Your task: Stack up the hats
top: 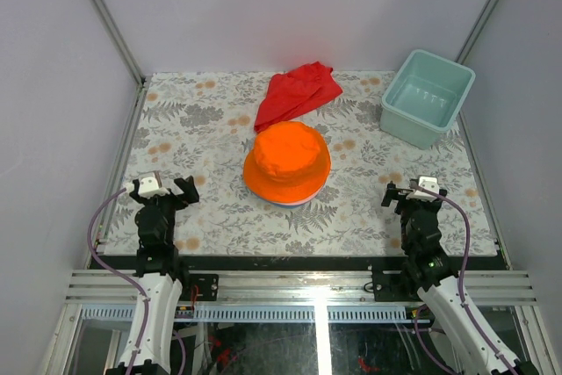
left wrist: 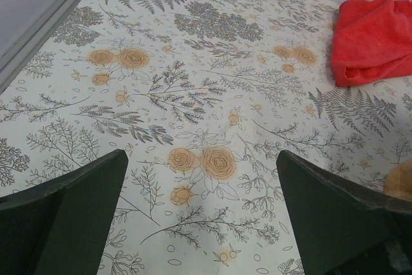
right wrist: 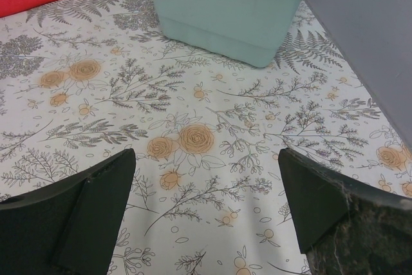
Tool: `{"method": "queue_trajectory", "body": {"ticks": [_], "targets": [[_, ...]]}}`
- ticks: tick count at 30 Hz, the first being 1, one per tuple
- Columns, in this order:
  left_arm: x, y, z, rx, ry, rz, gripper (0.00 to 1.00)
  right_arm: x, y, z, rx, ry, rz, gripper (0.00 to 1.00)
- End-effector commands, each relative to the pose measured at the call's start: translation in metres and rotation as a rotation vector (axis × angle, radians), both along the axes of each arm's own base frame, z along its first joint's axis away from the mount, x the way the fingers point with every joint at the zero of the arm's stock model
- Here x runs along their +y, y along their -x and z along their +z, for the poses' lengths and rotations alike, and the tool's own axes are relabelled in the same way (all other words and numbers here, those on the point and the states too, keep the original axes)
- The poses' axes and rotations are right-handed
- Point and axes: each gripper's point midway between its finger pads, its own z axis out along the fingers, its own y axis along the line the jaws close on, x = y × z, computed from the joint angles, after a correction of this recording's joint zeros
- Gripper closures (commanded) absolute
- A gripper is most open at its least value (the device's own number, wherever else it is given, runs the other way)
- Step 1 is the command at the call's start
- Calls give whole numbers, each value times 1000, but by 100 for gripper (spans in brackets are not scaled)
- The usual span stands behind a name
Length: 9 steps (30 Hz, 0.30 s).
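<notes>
Your bright orange fabric bucket hat (top: 287, 162) sits crown-up at the middle of the floral-patterned worktop (top: 202, 129). A thin pale rim (top: 291, 203) peeps from under its near brim, so you are probably looking at the top of a pile rather than a lone hat; how many lie beneath cannot be told, and no other hat shows loose anywhere. Both tools sit close to the near edge, the left gripper (top: 163, 187) towards the near-left corner and the right gripper (top: 414, 192) towards the near-right, each with its jaws spread wide and nothing between them but the worktop. The hat lies ahead of and inward from each, about equally far from both, so neither arm has the advantage; being round, it gives you no long axis to line up on. Nothing stands between either gripper and the hat. The crumpled red cloth (top: 297, 94) lies just beyond the hat towards the far edge, and the pale green plastic tub (top: 428, 98) sits at the far-right corner, ahead of the right arm and well apart from the pile.
</notes>
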Motion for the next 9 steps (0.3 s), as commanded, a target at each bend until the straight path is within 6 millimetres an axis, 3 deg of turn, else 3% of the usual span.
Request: {"method": "queue_trajectory", "body": {"ticks": [1,9], "targets": [[-2,3,-26,10,-19,-13,0,0,3,-40,63,29,11,1],[-2,3,-27,12,-18,-13,0,0,3,-40,61,28,10,1]]}}
